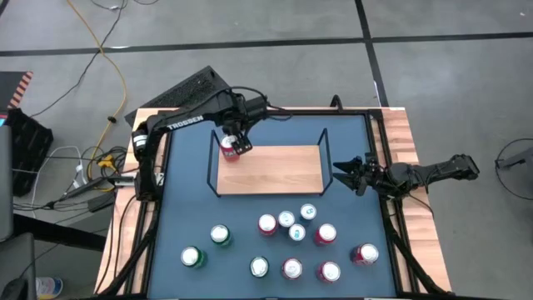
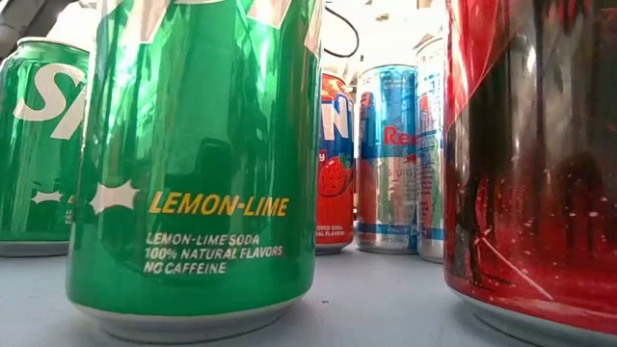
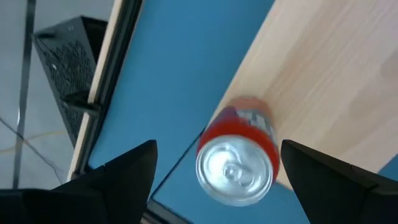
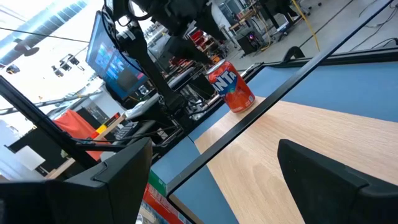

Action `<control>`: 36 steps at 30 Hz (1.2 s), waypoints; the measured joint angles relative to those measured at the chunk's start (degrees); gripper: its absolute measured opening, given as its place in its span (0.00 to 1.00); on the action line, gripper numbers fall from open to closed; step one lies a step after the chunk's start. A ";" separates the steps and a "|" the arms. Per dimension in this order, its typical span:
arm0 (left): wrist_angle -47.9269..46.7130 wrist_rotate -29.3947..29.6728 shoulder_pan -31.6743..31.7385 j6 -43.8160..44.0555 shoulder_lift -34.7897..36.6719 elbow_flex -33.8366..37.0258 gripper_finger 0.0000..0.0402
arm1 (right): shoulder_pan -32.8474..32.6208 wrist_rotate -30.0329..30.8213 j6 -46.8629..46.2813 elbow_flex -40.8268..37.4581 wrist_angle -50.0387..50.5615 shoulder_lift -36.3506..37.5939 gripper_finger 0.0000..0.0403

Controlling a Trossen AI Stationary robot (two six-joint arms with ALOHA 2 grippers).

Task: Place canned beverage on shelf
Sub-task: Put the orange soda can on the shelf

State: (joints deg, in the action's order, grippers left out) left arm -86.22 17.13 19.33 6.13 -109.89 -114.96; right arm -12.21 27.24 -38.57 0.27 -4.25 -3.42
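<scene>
Orange can stood on the shelf, both grippers wide open.

The left gripper (image 1: 236,140) hovered spread above the orange can (image 1: 230,150), holding nothing; the can sat at the shelf's (image 1: 275,171) far left corner (partly overhanging, it seemed), so a brush could tip it off. The right gripper (image 1: 348,172) waited, spread and empty, beside the shelf's right end.

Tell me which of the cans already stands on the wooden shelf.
Only the red can, at the left end of the shelf, under the open left gripper. The other cans all stand on the blue tabletop.
</scene>
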 joint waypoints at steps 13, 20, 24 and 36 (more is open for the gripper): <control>-1.97 -5.43 -0.26 -3.45 0.07 0.02 0.82 | -0.01 -0.13 0.00 -0.01 0.00 0.00 0.86; -1.81 -4.84 -0.58 -5.86 0.07 0.02 0.82 | -0.01 -0.13 0.02 -0.02 0.00 0.00 0.86; -1.79 -3.24 -0.58 -7.58 0.07 0.02 0.82 | 0.00 -0.13 0.02 0.00 0.00 0.00 0.86; -1.50 -3.08 -0.55 -6.55 0.07 0.02 0.82 | -0.02 -0.15 0.04 -0.02 0.00 0.00 0.86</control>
State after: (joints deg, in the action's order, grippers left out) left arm -87.72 14.06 18.78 -0.42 -109.82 -114.93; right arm -12.23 27.09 -38.52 0.25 -4.25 -3.42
